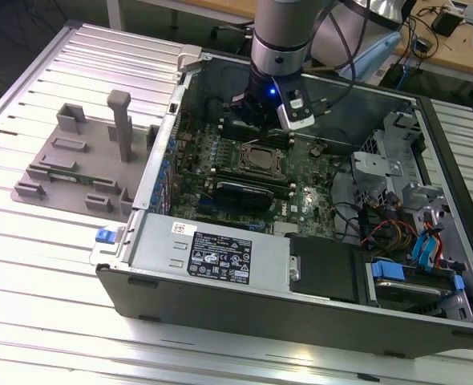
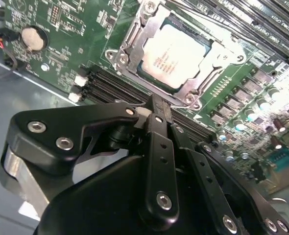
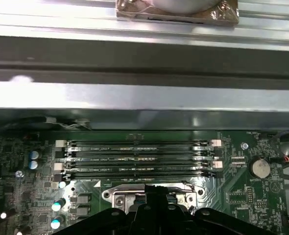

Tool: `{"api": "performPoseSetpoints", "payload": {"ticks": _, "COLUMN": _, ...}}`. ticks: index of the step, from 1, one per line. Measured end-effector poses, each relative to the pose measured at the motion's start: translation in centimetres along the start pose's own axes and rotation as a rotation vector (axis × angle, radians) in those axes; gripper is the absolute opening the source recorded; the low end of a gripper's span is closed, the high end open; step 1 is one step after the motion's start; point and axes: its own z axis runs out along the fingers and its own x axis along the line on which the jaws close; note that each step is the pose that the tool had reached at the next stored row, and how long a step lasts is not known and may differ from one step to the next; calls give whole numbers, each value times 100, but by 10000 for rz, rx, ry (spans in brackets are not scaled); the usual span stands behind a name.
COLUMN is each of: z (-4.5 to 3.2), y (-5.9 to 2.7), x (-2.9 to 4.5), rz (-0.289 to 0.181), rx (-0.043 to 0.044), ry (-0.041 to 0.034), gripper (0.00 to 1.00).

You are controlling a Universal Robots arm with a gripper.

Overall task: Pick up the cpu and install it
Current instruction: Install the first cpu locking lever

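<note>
The cpu (image 2: 176,55), a silvery square plate, lies flat inside the metal socket frame (image 2: 130,44) on the green motherboard. In the exterior view the socket with the cpu (image 1: 259,158) sits mid-board, just in front of the arm. My gripper (image 2: 156,108) hangs right at the socket's edge, over the memory slots (image 2: 110,85). Its black fingers meet at the tip with nothing between them. In the first wrist view the gripper (image 3: 152,192) hovers over the socket frame's rim (image 3: 117,198). In the exterior view the gripper (image 1: 256,122) is low inside the open computer case.
Four black memory slots (image 3: 134,156) run beside the socket, and a coin battery (image 3: 258,167) lies on the board. The case wall (image 3: 134,73) stands behind them. A power supply (image 1: 212,253) and drive bays with cables (image 1: 405,233) line the case. A grey parts fixture (image 1: 84,160) sits on the exterior view's left.
</note>
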Motion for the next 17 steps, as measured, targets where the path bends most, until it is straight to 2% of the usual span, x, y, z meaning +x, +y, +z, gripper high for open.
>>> {"api": "performPoseSetpoints", "payload": {"ticks": 3, "z": 16, "y": 11, "x": -32, "rz": 177, "rx": 17, "ry": -28, "gripper": 11}}
{"api": "performPoseSetpoints", "payload": {"ticks": 10, "z": 60, "y": 50, "x": -51, "rz": 323, "rx": 25, "ry": -52, "gripper": 11}}
{"api": "performPoseSetpoints", "payload": {"ticks": 15, "z": 105, "y": 74, "x": -47, "rz": 386, "rx": 27, "ry": -121, "gripper": 11}}
{"api": "performPoseSetpoints", "payload": {"ticks": 17, "z": 120, "y": 82, "x": -44, "rz": 382, "rx": 26, "ry": -199, "gripper": 11}}
